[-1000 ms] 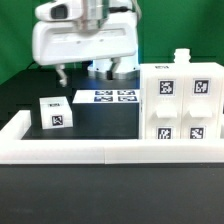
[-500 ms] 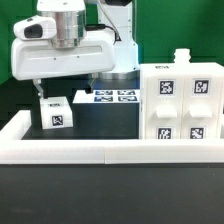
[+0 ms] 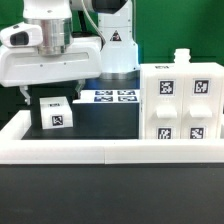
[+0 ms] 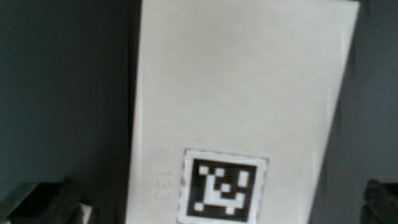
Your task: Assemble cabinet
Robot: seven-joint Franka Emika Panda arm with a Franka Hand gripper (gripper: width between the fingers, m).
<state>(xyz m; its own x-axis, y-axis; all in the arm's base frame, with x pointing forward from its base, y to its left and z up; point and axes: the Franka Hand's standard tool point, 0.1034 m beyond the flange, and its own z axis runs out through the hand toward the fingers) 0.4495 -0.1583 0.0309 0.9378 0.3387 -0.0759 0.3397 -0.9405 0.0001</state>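
- My tool (image 4: pixel 210 202) is spread wide and holds nothing. In the wrist view its two dark fingertips (image 4: pixel 45 200) sit at opposite edges of the picture.
- Between those fingertips, farther from the camera, lies the small cabinet part (image 4: pixel 231 90), white, with one black-and-white tag (image 4: pixel 222 187) facing the lens. The fingertips do not touch it.
- In the exterior view this part stands on the black surface (image 3: pixel 100 125), towards the exterior view's left, directly under the tool's broad white housing.
- The marker board (image 3: pixel 112 97) lies flat on the surface, near the part, on the side toward the exterior view's right.
- The cabinet's box body (image 3: pixel 180 105) stands at the exterior view's right, well apart from the small part, showing several tags.
- A low white border wall (image 3: pixel 60 152) runs along the front.
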